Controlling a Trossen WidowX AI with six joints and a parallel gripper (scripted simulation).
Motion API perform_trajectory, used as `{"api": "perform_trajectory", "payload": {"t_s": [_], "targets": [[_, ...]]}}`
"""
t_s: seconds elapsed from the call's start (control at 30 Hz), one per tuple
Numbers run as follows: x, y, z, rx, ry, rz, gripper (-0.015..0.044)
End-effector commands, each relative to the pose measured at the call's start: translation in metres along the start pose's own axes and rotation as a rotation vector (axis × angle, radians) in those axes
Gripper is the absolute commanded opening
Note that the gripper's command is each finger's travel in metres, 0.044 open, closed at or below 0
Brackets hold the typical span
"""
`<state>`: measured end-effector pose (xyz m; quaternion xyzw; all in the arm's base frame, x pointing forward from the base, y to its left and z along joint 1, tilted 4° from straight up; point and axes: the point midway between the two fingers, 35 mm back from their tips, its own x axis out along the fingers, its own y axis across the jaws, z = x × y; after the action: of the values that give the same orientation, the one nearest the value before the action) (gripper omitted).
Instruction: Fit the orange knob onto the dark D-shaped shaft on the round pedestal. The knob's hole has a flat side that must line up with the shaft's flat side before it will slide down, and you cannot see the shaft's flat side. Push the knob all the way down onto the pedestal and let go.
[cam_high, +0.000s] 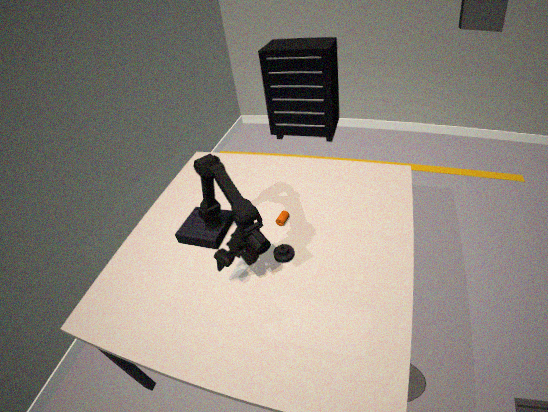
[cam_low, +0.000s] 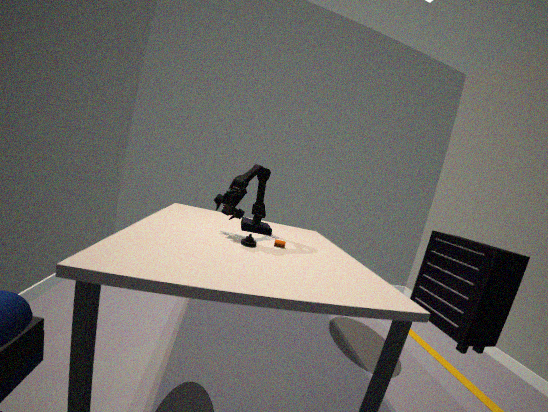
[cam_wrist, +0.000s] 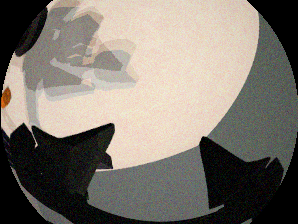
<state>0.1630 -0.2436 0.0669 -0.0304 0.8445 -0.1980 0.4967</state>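
1. On the bench (cam_high: 320, 320) (cam_low: 225, 272) (cam_wrist: 190, 65), with the orange knob (cam_high: 283, 218) (cam_low: 280, 244) (cam_wrist: 6, 97) lying on its side, off the shaft (cam_high: 284, 247) (cam_low: 250, 236), near the round pedestal (cam_high: 284, 254) (cam_low: 248, 243) but apart from it.
2. With the gripper (cam_high: 235, 265) (cam_low: 225, 214) (cam_wrist: 158, 135) released, fingers spread wide and nothing between them; raised above the bench and away from the knob.
3. Near the pedestal, with the gripper off to one side in the top view; touching neither pedestal nor knob.
4. From the black base (cam_high: 185, 237) (cam_low: 265, 231), up along the bent black arm (cam_high: 227, 185) (cam_low: 261, 192) and down again towards the gripper.
5. At the left edge of the wrist view, only a sliver of orange from the knob; higher up, a dark rounded shape, probably the pedestal, though too cropped to be certain.
6. Across the bench, in pale grey patches, with shadows stretching near the knob and pedestal.
7. Beyond the bench, on the floor by the wall, with a black drawer cabinet (cam_high: 330, 75) (cam_low: 500, 290) standing upright.
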Motion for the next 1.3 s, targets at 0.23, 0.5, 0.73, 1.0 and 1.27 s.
{"api": "perform_trajectory", "payload": {"t_s": [0.23, 0.5, 0.73, 1.0, 1.27], "targets": [[-0.084, 0.125, 0.054, -0.547, -0.296, -0.052, 0.044], [-0.141, 0.257, 0.038, -1.135, -0.494, -0.09, 0.044], [-0.163, 0.335, 0.003, -1.479, -0.586, -0.113, 0.044], [-0.145, 0.347, 0.013, -1.479, -0.586, -0.113, 0.044], [-0.139, 0.35, 0.016, -1.476, -0.585, -0.113, 0.044]]}}
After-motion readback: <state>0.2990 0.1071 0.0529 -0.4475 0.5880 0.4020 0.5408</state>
